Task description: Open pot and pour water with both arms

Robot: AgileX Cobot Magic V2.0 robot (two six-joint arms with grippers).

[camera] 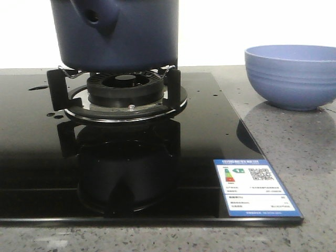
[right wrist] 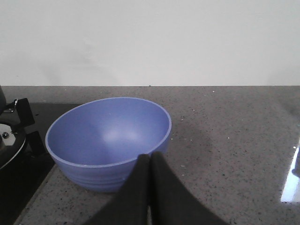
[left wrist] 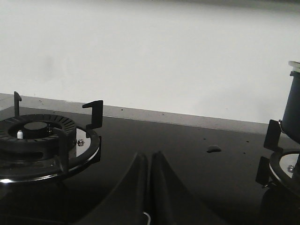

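Observation:
The dark navy pot [camera: 118, 34] stands on the burner stand [camera: 123, 94] of the black glass hob, its hollow stub [camera: 93, 18] pointing toward the camera; its top is cut off by the frame. A sliver of the pot [left wrist: 293, 110] shows in the left wrist view. My left gripper [left wrist: 149, 157] is shut and empty, low over the hob glass between two burners. My right gripper [right wrist: 150, 158] is shut and empty, just in front of the light-blue bowl [right wrist: 108, 140]. Neither gripper appears in the front view.
The light-blue ribbed bowl [camera: 291, 76] sits on the grey speckled counter [camera: 294, 147] right of the hob. A second burner [left wrist: 40, 138] with black supports lies beside my left gripper. Water drops [left wrist: 214, 149] dot the glass. An energy label [camera: 255, 187] marks the hob's front right corner.

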